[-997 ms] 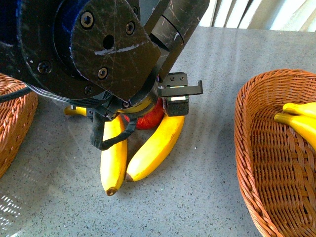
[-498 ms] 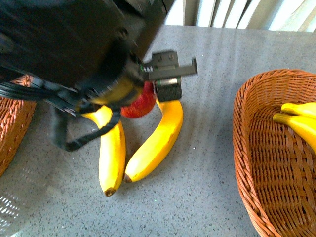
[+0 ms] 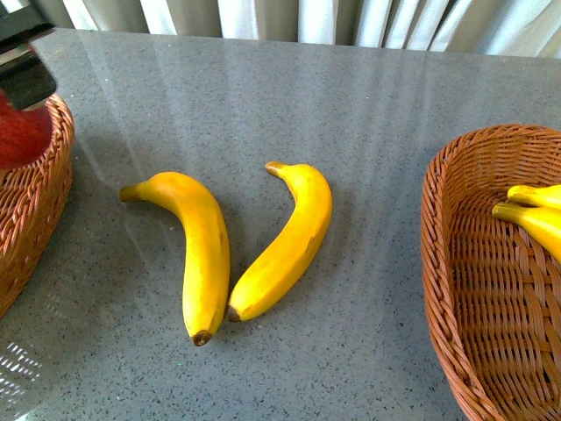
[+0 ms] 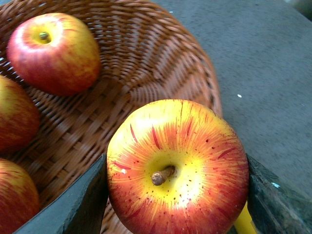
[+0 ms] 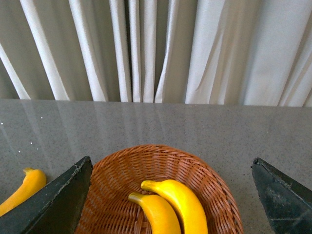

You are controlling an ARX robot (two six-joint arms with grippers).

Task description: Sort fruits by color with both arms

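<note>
Where the front view clips the far left, the left gripper holds a red apple over the left basket. The left banana and right banana lie loose mid-table.

Left wrist view: fingers pinch the apple's widest girth. It looks firm, smooth and likely slippery.

Right wrist view: the right gripper is spread and empty above the right basket. Table bananas are likely light and bruisable, so grip mid-body.

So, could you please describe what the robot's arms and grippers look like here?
Only the grippers are in view. The left gripper has flat, matte dark grey fingers tapering to wedge-like tips. The right gripper has the same dark, pointed fingers with pale scuffed edges. No cables or markings are visible.
</note>
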